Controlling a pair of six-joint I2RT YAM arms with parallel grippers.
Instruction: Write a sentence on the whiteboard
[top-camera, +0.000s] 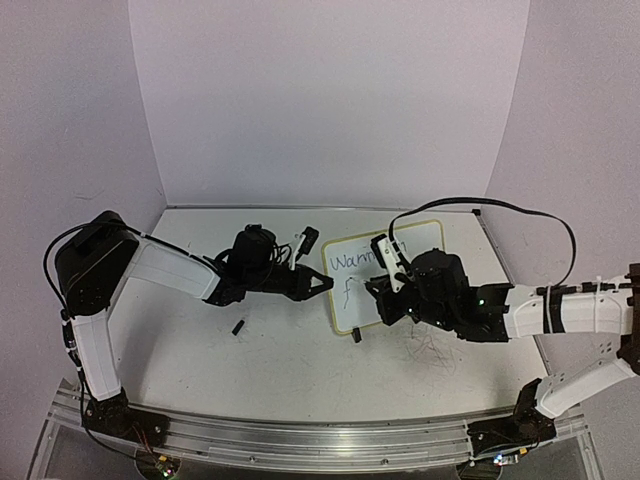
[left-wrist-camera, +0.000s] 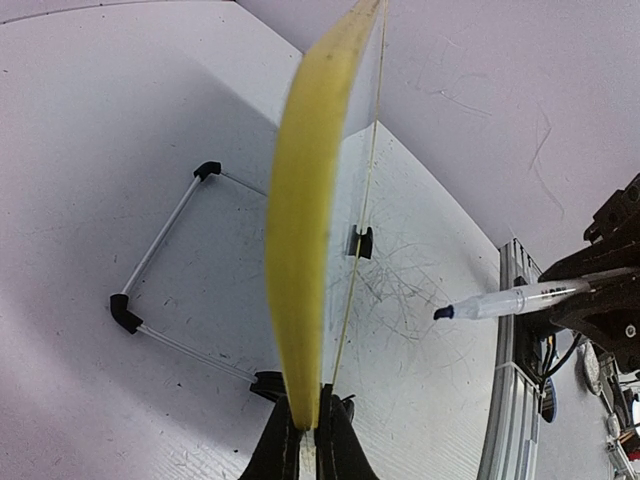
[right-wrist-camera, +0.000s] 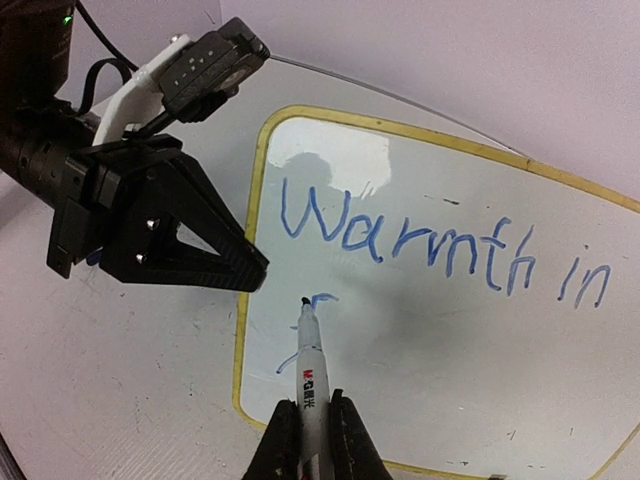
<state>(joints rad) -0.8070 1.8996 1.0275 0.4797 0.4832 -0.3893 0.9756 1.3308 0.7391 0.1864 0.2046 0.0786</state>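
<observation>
Right wrist view faces the whiteboard, which stands on the tabletop with its pale-yellow frame around it. The right pincer is clamped on a marker, fingers pressed to both sides of the barrel. The marker's dark tip is held off the board just under the "W". The sentence so far reads "Warmth in" in blue cursive, with only the first strokes of a letter below it, beside the tip.

The left pincer sits at the board's left edge, its black fingers closed on the frame. In the left wrist view the yellow rim runs straight up from between those fingers, and the marker shows off to the right.

From the top view the board sits right of the middle of the tabletop, between the two pincers. A small black piece lies apart to its left.
</observation>
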